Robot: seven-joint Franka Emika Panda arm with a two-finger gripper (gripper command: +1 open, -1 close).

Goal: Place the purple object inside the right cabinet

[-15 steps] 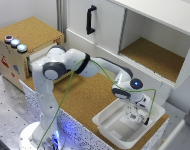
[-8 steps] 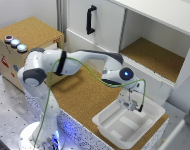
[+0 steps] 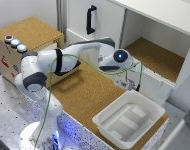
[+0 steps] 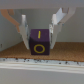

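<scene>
In the wrist view the purple object (image 4: 38, 43), a small dark purple cube with yellow marks on its face, sits between the two fingers of my gripper (image 4: 39, 36), which is shut on it. Behind it runs a cork floor (image 4: 60, 53) with a white ledge in front. In the exterior view my gripper (image 3: 131, 85) hangs at the front edge of the right cabinet (image 3: 187, 55), a white compartment with a cork-brown floor. The cube is too small to make out in that view.
A white plastic bin (image 3: 107, 120) stands on the cork counter below and in front of the gripper. A white door with a black handle (image 3: 90, 20) is to the exterior view's left of the cabinet. A cork-topped wooden box with coloured buttons (image 3: 32, 30) stands at far left.
The arm has lifted away from above the white bin and swung up and back toward the cabinet's front edge, still holding the cube.
</scene>
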